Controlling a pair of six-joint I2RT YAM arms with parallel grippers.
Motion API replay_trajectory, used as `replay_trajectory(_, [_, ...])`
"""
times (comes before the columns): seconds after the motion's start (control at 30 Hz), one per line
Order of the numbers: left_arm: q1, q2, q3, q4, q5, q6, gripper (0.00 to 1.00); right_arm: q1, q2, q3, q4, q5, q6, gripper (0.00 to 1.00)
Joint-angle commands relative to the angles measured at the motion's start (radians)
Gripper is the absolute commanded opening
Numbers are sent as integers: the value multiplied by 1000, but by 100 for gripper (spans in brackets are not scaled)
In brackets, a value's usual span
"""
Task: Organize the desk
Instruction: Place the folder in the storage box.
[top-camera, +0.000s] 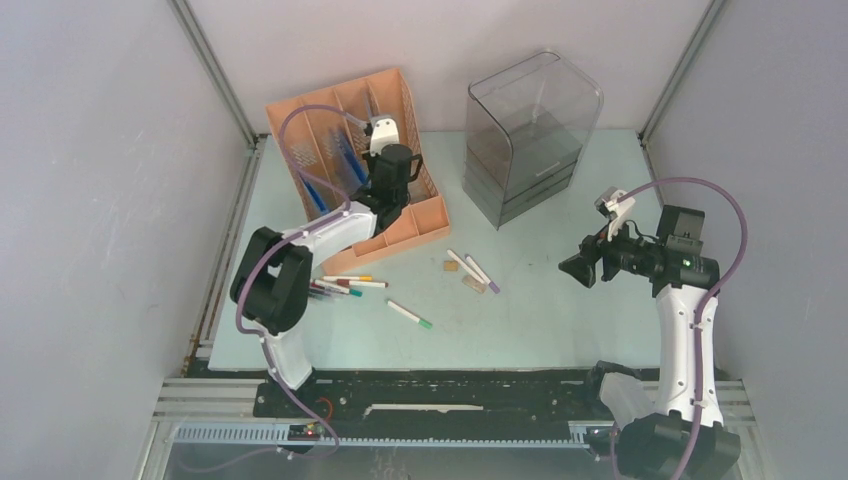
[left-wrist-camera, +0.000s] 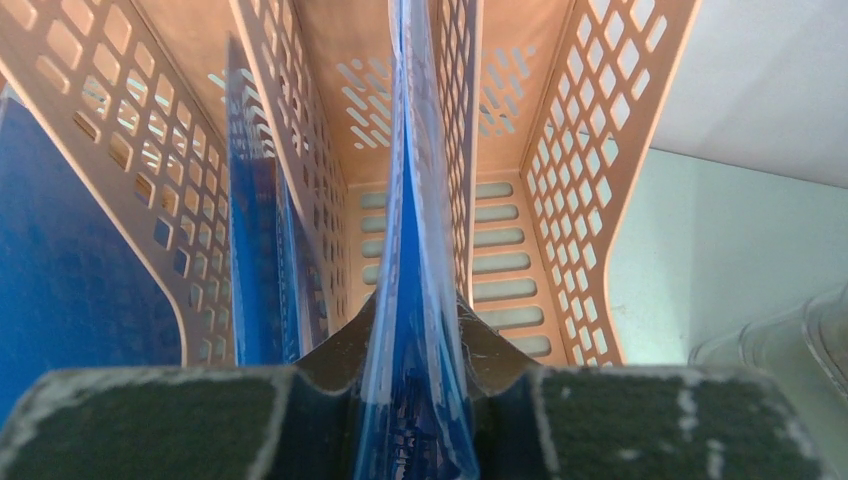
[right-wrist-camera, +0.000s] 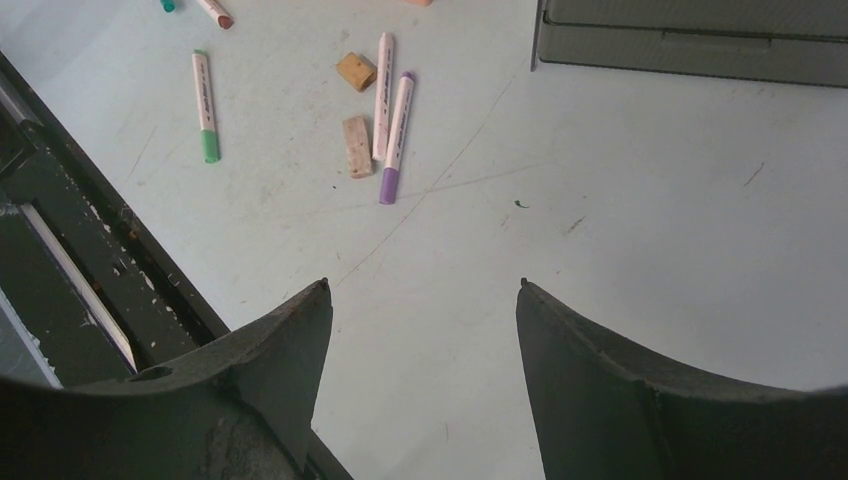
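The desk (top-camera: 560, 320) is a pale mint-green tabletop. At its back left stands an orange slotted file rack (top-camera: 425, 218). My left gripper (top-camera: 386, 200) reaches forward into the rack and is shut on the top edge of a blue plastic folder (left-wrist-camera: 415, 190), which stands upright in a slot between two dividers (left-wrist-camera: 418, 300). More blue folders (left-wrist-camera: 255, 250) stand in the slots to its left. My right gripper (top-camera: 577, 270) hovers over the right side of the desk (right-wrist-camera: 650, 200). It is open (right-wrist-camera: 422, 288) with nothing between its fingers.
Loose markers lie mid-desk: a cluster (top-camera: 340, 286), a green-capped one (top-camera: 410, 316) (right-wrist-camera: 205, 105) and a purple-capped one (top-camera: 482, 274) (right-wrist-camera: 393, 135) beside two small tan blocks (right-wrist-camera: 356, 146). A smoky clear drawer unit (top-camera: 525, 140) stands at the back. A black rail (top-camera: 450, 392) runs along the front.
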Motion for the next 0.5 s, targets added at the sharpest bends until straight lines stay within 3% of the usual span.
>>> replay_trajectory(0.0, [5,40,64,46,-82,8,0,11,-18,0,18,12,-6,75])
replay_trajectory(0.47, [7,134,127,-15,-133,-70,1,25,-18,0,20,35,-9,75])
